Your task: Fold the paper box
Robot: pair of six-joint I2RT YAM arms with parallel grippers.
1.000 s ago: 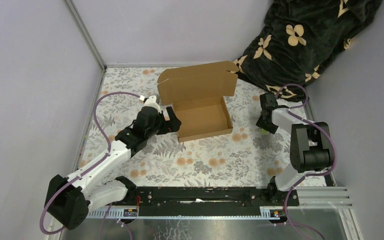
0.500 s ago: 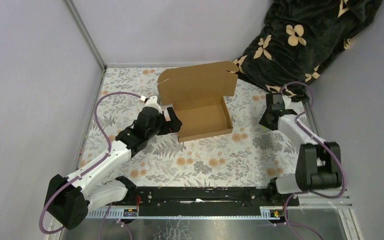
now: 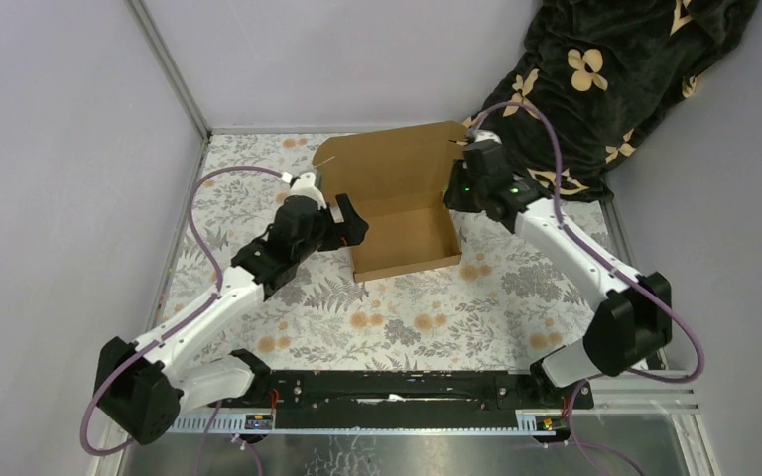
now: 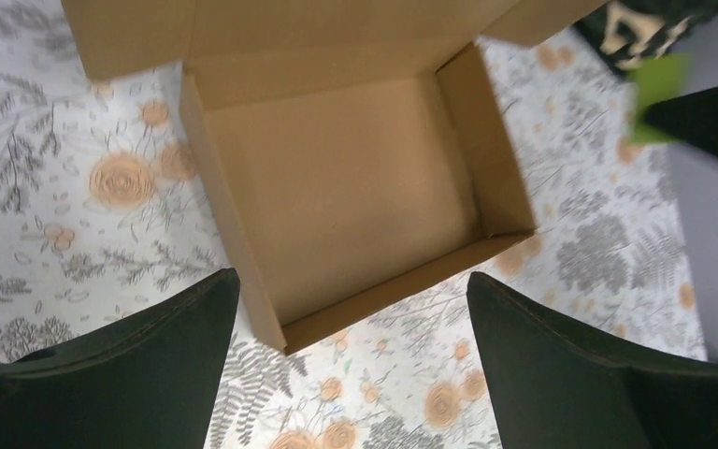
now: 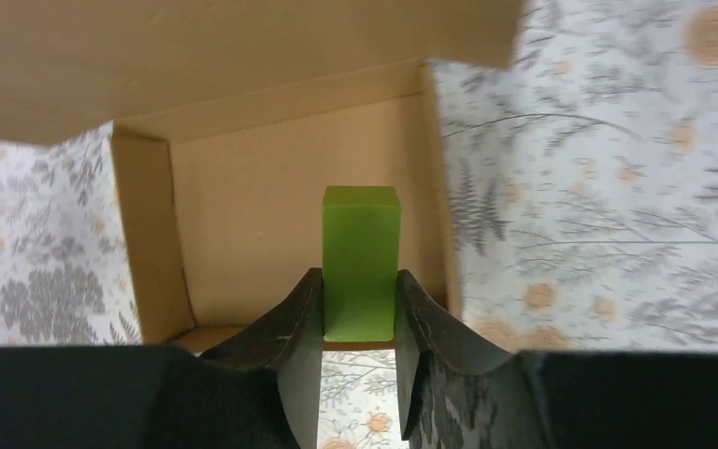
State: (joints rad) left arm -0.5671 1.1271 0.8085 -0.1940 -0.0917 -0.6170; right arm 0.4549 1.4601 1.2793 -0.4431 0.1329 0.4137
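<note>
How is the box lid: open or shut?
Open. The paper box has its lid standing up at the far side, interior exposed.

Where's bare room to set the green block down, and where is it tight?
Free: the bare floor of the paper box; the table strip between its front wall and the arm bases. Crowded: the box's left side by the open left gripper, and the far right by the blanket.
</note>
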